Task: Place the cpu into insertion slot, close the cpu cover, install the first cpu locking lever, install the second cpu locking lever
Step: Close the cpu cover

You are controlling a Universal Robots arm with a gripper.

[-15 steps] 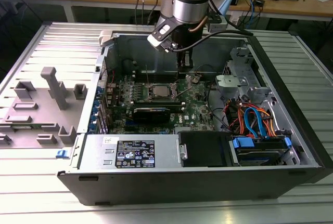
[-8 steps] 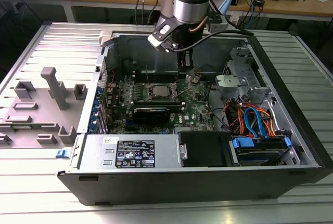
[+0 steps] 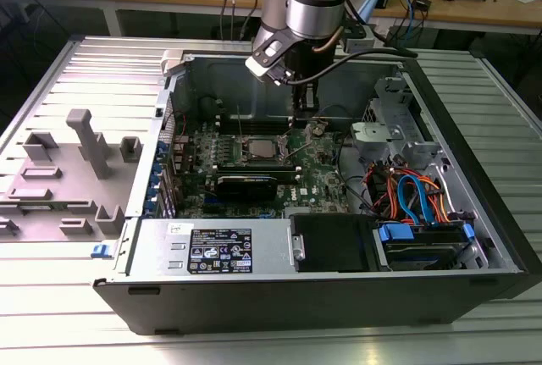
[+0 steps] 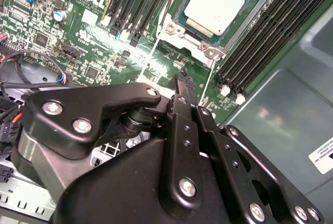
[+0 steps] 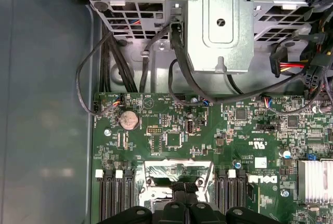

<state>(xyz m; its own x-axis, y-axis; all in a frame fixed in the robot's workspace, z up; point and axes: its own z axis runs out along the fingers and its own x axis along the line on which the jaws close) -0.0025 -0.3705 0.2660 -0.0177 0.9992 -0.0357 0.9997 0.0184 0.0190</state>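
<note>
Cpu (image 4: 218,3) sits in the insertion slot (image 4: 169,29), with the cpu cover (image 4: 240,22) still open.
End effector (image 4: 182,81) is clenched on nothing, close above the motherboard (image 4: 78,37) just beside the slot. A sideways slip would likely scrape the memory slots (image 4: 260,42).

- In the second wrist view the cpu (image 4: 216,3) is cut off by the picture's edge, and the gripper (image 4: 182,81) covers much of the motherboard (image 4: 78,37).
- In the first wrist view the insertion slot (image 5: 177,172) is half hidden behind the gripper.
- Top centre of the exterior view: the arm (image 3: 315,1) runs out of frame.
</note>
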